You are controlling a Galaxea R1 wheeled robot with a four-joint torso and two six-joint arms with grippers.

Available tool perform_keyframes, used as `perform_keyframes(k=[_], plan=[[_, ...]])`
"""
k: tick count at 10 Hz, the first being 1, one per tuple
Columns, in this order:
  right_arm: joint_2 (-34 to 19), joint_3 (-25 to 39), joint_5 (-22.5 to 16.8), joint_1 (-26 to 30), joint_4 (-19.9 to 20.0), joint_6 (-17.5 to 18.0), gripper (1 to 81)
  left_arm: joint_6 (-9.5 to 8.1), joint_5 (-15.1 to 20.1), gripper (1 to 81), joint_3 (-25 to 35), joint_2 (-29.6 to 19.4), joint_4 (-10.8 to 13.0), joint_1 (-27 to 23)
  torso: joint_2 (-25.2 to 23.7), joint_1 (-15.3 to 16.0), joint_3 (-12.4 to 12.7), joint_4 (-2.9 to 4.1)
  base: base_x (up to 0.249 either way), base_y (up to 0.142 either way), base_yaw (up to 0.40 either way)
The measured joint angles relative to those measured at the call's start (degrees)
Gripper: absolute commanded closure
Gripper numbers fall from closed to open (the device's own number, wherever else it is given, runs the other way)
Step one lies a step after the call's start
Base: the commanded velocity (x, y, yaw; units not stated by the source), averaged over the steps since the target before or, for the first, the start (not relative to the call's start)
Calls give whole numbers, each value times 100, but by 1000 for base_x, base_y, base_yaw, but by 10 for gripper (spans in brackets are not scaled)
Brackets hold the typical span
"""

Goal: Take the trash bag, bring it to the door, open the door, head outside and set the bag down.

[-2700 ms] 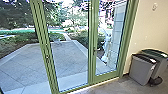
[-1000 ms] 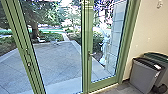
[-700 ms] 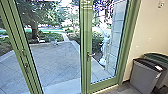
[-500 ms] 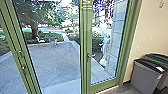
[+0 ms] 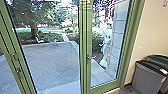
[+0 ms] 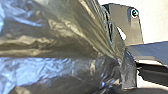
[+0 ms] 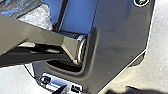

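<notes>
"What have we got ahead?"
"We're facing tall, green-framed glass doors (image 5: 85,50), with a boxy grey bin (image 5: 147,78) on our right!"
"And closer in?"
"Our crumpled, shiny silvery-grey plastic trash bag (image 6: 62,32), close by the left wrist! Left and right grippers, apart or together, we can't tell."

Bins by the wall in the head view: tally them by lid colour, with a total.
Black-lidded bin: 1
Green-lidded bin: 1
Total: 2
</notes>
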Motion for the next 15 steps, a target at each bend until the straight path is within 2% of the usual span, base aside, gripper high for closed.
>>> perform_keyframes(k=[2,7,15], plan=[[0,-11,11,-28,0,1,10,0,0,811,0,0,38,0,0,0,0,0,149,0,0],[-11,-52,350,-130,6,1,10,0,0,811,4,17,57,0,0,0,0,0,149,-65,0],[-13,-63,358,-149,6,1,10,0,0,811,6,15,60,2,0,-2,0,0,151,-73,0]])
